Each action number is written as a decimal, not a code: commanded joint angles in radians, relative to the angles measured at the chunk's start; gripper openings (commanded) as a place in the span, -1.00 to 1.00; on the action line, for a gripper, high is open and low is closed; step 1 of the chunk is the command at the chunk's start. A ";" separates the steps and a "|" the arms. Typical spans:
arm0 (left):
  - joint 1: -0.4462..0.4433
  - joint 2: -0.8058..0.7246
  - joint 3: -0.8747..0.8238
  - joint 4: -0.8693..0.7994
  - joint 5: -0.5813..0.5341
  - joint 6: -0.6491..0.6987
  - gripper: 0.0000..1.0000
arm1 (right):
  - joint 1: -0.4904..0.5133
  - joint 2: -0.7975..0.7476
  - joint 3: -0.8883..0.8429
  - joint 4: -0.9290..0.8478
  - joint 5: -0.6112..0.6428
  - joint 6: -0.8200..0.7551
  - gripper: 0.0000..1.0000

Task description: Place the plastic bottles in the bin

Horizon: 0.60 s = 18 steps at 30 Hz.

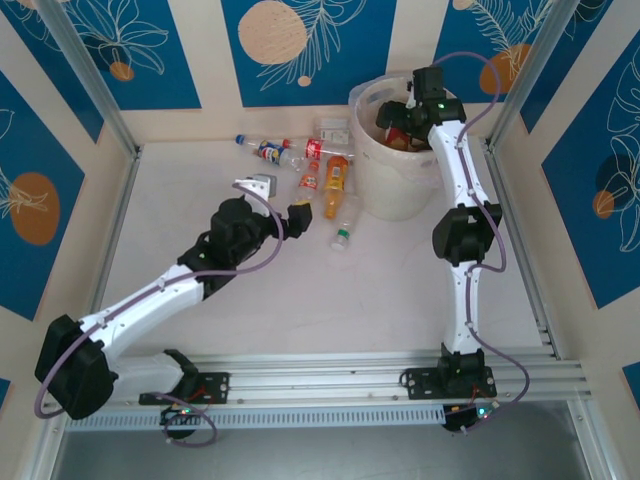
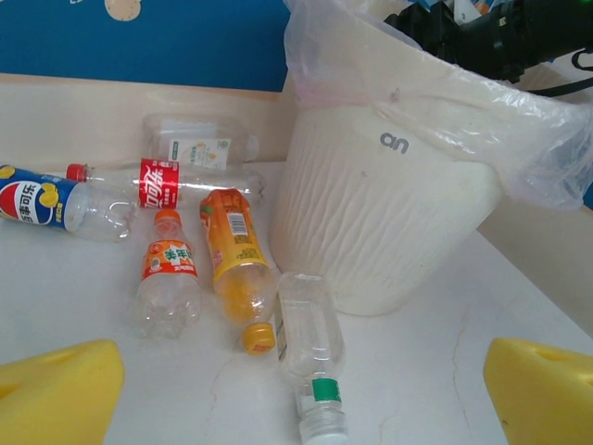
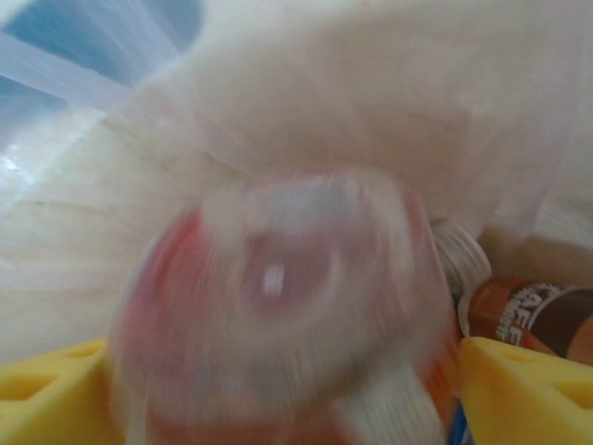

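Above the bin at one o'clock, the right hand is standing apart around a blurred bottle, which may be snagging the liner. The wide-open left hand is held well clear of the bottles lying at the surface's twelve o'clock.

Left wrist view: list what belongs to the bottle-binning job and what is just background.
Job: bin; Pepsi bottle; Coca-Cola bottle; white-labelled bottle; empty orange-label bottle; orange juice bottle; green-capped bottle.
Background: blue wall panel; table.
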 commanded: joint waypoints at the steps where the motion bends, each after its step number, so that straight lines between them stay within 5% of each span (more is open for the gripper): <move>1: 0.005 0.037 0.063 -0.047 0.028 0.007 1.00 | -0.005 -0.053 0.004 -0.038 -0.001 -0.014 0.82; 18: -0.008 0.350 0.238 -0.252 0.124 0.020 0.97 | 0.060 -0.332 -0.073 -0.004 0.032 -0.067 0.99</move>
